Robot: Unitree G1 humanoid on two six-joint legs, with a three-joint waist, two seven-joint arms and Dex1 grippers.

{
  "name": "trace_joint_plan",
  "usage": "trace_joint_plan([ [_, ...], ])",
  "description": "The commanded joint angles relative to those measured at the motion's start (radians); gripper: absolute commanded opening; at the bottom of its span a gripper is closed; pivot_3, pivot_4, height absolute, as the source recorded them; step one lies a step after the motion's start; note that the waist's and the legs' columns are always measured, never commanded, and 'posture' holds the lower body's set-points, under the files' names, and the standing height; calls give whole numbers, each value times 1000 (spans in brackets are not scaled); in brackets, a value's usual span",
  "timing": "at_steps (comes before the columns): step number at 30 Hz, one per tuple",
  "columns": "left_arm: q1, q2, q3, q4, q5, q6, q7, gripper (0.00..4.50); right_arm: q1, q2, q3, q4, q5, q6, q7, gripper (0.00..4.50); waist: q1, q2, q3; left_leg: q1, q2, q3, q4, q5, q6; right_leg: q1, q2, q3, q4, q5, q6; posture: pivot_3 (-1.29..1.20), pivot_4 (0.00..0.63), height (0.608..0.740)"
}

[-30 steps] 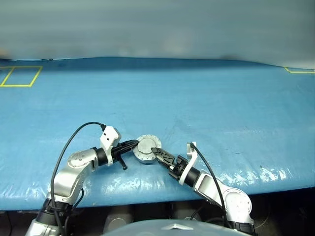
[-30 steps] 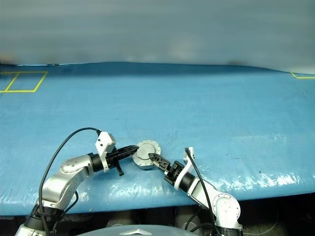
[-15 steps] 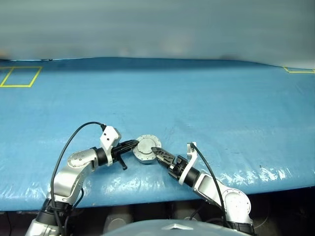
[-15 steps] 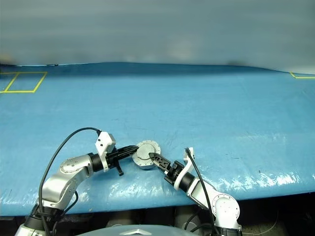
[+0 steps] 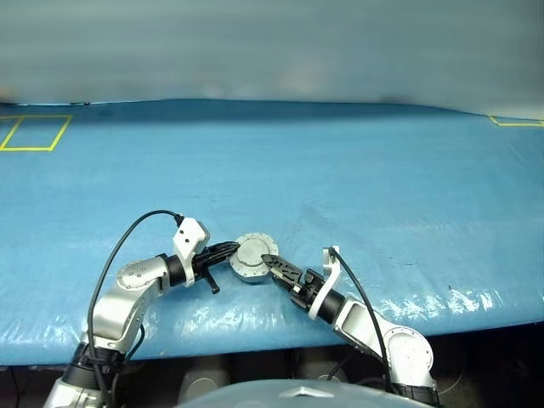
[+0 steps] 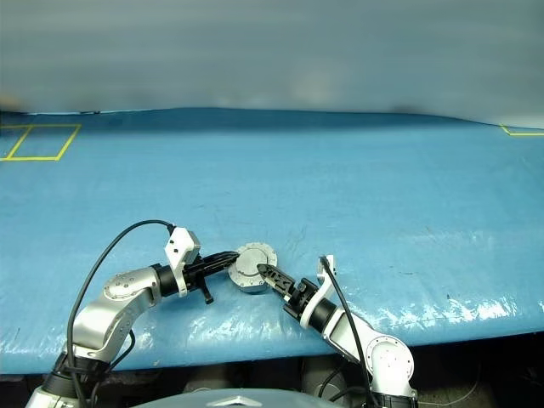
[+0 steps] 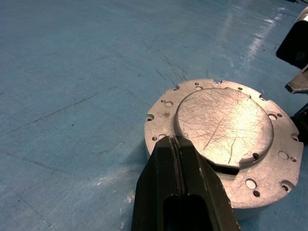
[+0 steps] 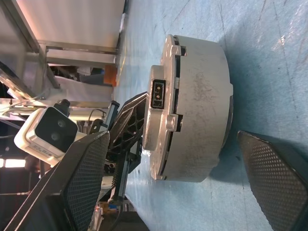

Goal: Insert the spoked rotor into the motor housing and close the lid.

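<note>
Nothing has moved since the earlier frames. On the blue table [image 5: 357,187], the motor housing [image 5: 252,257] sits with its lid [image 7: 224,126] down, between both arms. Right fingers [image 8: 82,183] gape wide around it, gripping nothing; left fingers [image 7: 180,183], pinched shut and empty, rest on its rim.

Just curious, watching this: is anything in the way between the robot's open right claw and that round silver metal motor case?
Nothing visible. The open right gripper straddles the round silver-grey motor housing, lid closed on top, on the blue table cover.
</note>
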State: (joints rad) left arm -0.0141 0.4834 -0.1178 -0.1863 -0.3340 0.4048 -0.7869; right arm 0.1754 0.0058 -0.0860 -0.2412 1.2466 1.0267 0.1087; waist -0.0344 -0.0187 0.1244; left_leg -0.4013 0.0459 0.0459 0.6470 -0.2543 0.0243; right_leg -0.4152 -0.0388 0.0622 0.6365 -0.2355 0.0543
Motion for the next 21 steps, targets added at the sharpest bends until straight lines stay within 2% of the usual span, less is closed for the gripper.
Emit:
trace_joint_plan([
  [1,7,6,-20,17,13,18,-6,0,15,-4,3,25,-19,-2,-24,4464,0,0,0,0,0,0,0,0,0,0,0,0,0,0,0,0,150,740],
  [9,12,10,-15,13,10,22,-5,0,16,-2,1,24,-17,-6,-24,4464,-1,0,0,0,0,-1,0,0,0,1,-1,-1,-2,1,-1,0,150,740],
  [19,17,10,-9,9,10,22,-2,0,4,-6,10,37,-20,-9,-23,1275,-3,2,0,-4,0,-2,-1,-1,1,2,0,-5,-4,2,-2,0,150,740],
  [21,17,10,-7,9,10,22,-2,0,3,-7,12,38,-20,-9,-23,1206,-3,2,0,-4,0,-2,0,-1,1,2,0,-5,-4,2,-1,0,150,740],
])
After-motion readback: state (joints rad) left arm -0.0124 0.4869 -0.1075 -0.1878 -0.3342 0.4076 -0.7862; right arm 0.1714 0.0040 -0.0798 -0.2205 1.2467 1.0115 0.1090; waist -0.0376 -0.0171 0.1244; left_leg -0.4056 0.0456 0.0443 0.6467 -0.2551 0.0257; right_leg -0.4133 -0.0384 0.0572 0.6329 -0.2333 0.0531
